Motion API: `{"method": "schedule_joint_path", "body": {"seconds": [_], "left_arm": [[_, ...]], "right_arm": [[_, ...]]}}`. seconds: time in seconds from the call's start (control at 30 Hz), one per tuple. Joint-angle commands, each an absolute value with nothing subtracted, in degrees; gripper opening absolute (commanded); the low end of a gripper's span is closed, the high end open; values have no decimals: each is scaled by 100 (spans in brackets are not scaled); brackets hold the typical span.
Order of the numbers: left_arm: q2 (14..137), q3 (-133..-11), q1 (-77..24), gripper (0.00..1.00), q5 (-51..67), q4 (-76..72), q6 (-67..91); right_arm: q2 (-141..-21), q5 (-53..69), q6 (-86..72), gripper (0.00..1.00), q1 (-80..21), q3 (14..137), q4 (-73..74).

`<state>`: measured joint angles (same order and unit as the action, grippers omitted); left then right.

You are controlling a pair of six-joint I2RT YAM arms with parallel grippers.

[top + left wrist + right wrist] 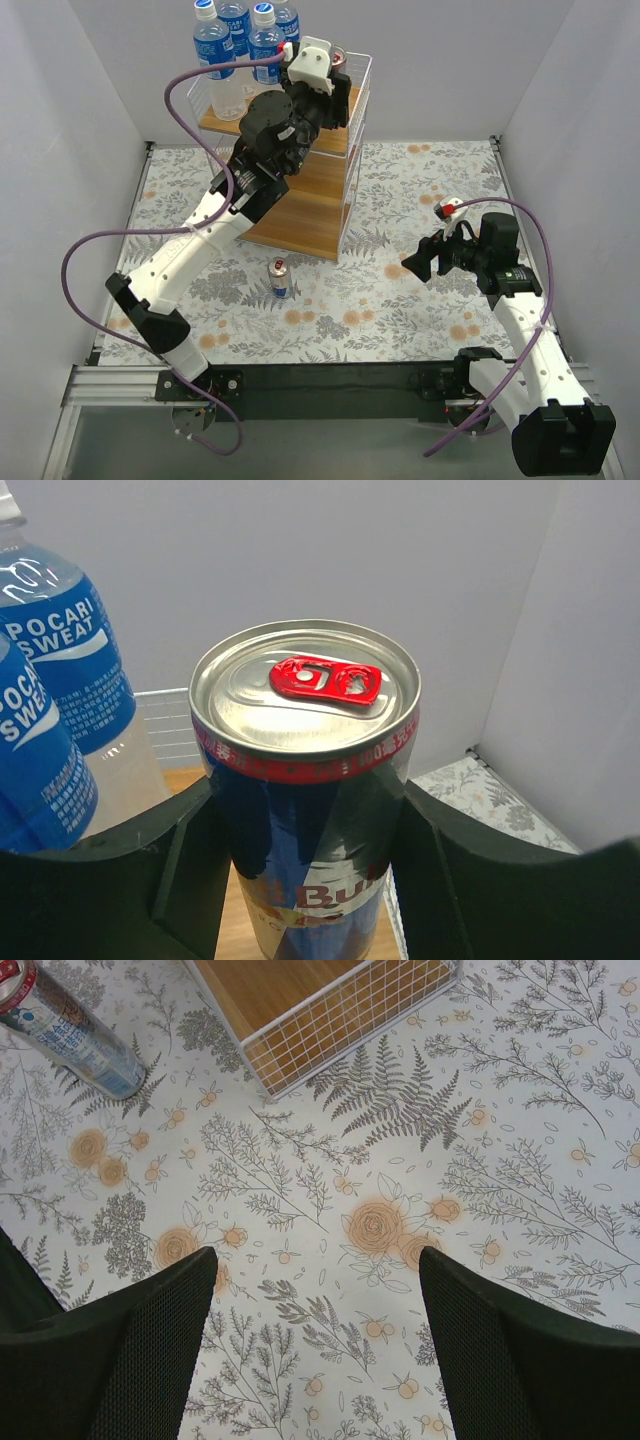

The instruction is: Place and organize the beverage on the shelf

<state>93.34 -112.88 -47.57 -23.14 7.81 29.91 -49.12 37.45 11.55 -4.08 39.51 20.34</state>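
The shelf (312, 205) stands at the back centre. Several blue-label bottles (240, 45) stand on the left of its top tier; two show in the left wrist view (50, 710). My left gripper (336, 66) reaches over the right of the top tier and is shut on an upright silver-blue-red can (305, 730), a finger on each side; the can's base is hidden. A second can (280, 277) stands on the table in front of the shelf and also shows in the right wrist view (65, 1025). My right gripper (422, 262) is open and empty above the table, right of the shelf.
White walls close in the left, back and right. The floral tablecloth (400, 310) covers the table. The shelf's lower front corner (340, 1010) lies ahead of my right gripper (318, 1290). A purple cable (190, 80) loops beside the bottles.
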Motion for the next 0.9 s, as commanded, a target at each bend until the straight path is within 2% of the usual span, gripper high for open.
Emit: {"method": "schedule_joint_path", "body": {"seconds": [0.0,0.4,0.67,0.73,0.77,0.8,0.83,0.87], "left_arm": [[9421,-11794,-4527,0,-2215,510,3067],[10563,-13024,-4070,0,-1863,694,3111],[10723,-12999,-3999,1,-1854,686,3217],[10749,-12973,-3999,11,-1846,650,3217],[10758,-12981,-3999,24,-1863,650,3217],[10767,-12990,-3999,30,-1889,650,3208],[10784,-12999,-3999,41,-1933,650,3208],[10784,-12990,-3999,45,-1934,650,3208]], "right_arm": [[-4878,3762,1169,87,-360,3964,1802],[-4834,3894,993,87,-273,3946,1617],[-4676,3902,984,87,-211,3876,1600],[-4658,3920,967,87,-202,3850,1600],[-4650,3937,958,87,-193,3841,1600],[-4649,3946,949,87,-185,3832,1608],[-4641,3955,932,87,-176,3832,1600],[-4632,3955,932,87,-176,3823,1608]]}}
